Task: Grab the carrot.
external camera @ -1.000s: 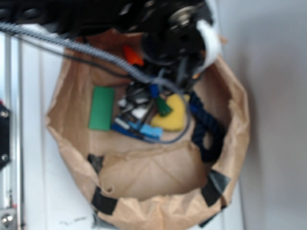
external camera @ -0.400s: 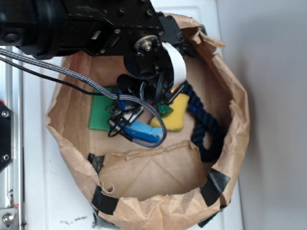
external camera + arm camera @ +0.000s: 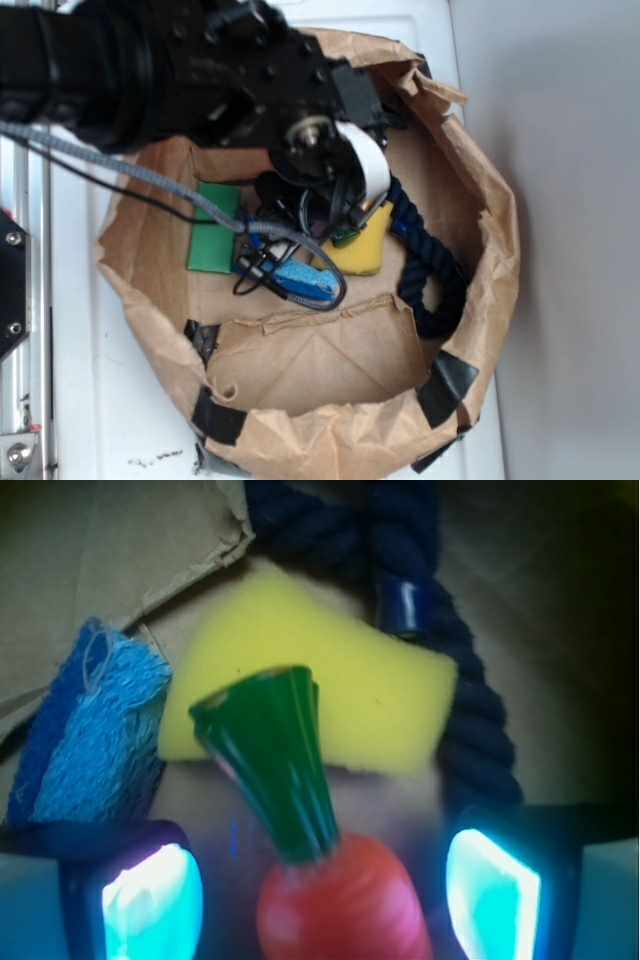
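Looking through the wrist camera, I see the gripper (image 3: 320, 880) spread wide, its glowing pads (image 3: 150, 905) flanking the carrot (image 3: 335, 900) without touching; its green stem (image 3: 275, 760) overlaps the yellow sponge (image 3: 380, 695) beside the blue sponge (image 3: 90, 735) and navy rope (image 3: 470, 720).

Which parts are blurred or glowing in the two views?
Wrist view: the carrot is soft and blurred up close, and the gripper pads glow cyan; the yellow sponge looks sharper. Exterior view: mildly soft, with the arm a dark mass.
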Robot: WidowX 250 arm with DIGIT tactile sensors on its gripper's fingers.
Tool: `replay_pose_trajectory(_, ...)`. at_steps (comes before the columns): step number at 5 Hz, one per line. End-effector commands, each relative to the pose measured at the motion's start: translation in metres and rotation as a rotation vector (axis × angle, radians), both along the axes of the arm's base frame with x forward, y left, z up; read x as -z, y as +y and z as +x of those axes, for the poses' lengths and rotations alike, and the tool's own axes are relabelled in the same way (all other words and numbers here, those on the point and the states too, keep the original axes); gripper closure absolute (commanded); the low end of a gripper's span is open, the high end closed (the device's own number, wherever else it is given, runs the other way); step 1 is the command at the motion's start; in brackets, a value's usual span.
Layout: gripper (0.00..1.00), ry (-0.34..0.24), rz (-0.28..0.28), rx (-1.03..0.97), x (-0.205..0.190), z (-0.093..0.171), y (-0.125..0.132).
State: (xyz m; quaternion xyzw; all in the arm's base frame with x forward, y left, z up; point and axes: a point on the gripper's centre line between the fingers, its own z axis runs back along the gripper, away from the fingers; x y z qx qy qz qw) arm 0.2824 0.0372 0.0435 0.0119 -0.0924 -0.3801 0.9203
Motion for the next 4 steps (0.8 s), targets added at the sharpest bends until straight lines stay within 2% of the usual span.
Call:
replay_pose_trajectory(1, 1.00, -0.062, 0.033, -0.043, 0.0020, 0.0184, -0.0182)
replay_pose_trajectory(3, 1.00, -0.091, 0.017, -0.070, 0.0018, 0.0167, -0.0140)
replay_pose_trajectory(4, 1.00, -0.084, 0.017, -0.075, -0.0009, 0.0179, -0.0148)
